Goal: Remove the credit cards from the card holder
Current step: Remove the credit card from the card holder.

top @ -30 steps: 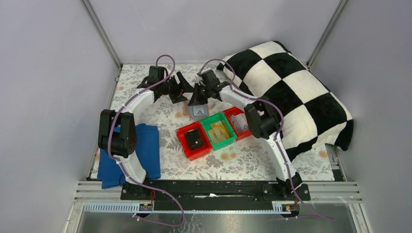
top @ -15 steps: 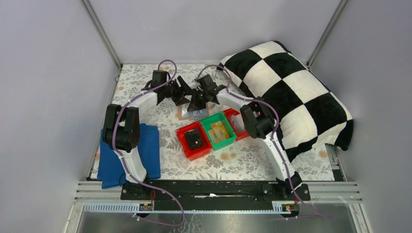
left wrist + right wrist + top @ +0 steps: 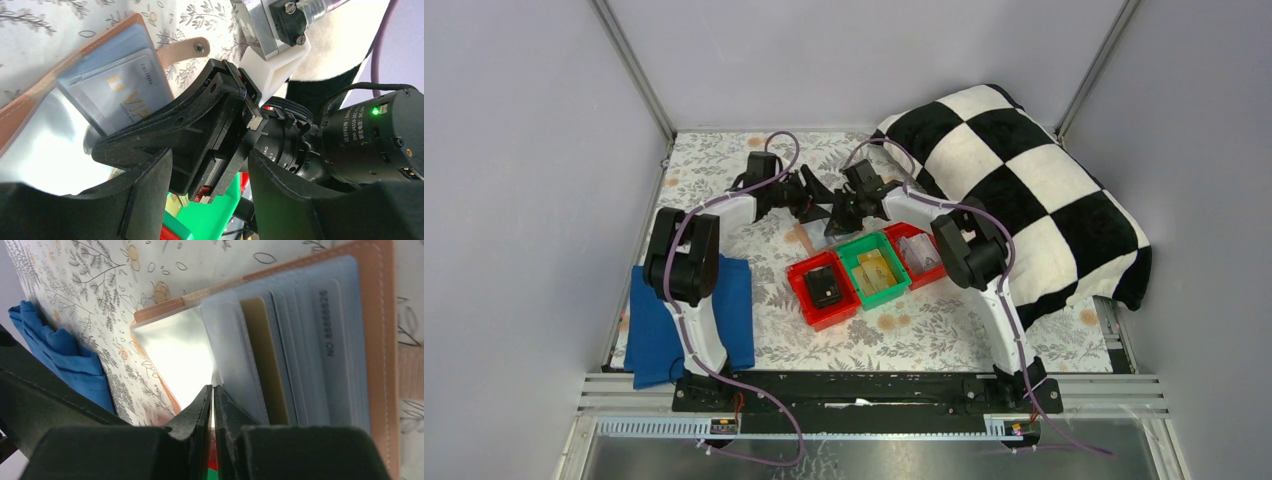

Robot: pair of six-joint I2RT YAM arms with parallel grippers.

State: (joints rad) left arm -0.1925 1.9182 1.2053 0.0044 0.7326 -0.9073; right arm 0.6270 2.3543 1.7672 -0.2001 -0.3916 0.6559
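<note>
The salmon-pink card holder (image 3: 381,345) lies open on the floral table, also seen in the left wrist view (image 3: 75,54) and, mostly hidden under the grippers, in the top view (image 3: 807,238). Its slots hold overlapping pale grey-blue credit cards (image 3: 310,340) and a gold one (image 3: 264,365); a "VIP" card (image 3: 125,95) shows too. My right gripper (image 3: 213,390) (image 3: 836,222) is shut, its tips at the corner of the outermost pale card beside a shiny clear flap (image 3: 175,350); I cannot tell if it pinches the card. My left gripper (image 3: 210,200) (image 3: 816,200) is open just behind the right gripper's body.
Three small bins stand just in front of the holder: red with a black item (image 3: 824,288), green (image 3: 874,270), red (image 3: 919,252). A blue cloth (image 3: 689,320) lies at the left. A black-and-white checked pillow (image 3: 1024,190) fills the right.
Both grippers have moved toward the front over the card holder, both shifting slightly right. The holder now shows less in the top view.
</note>
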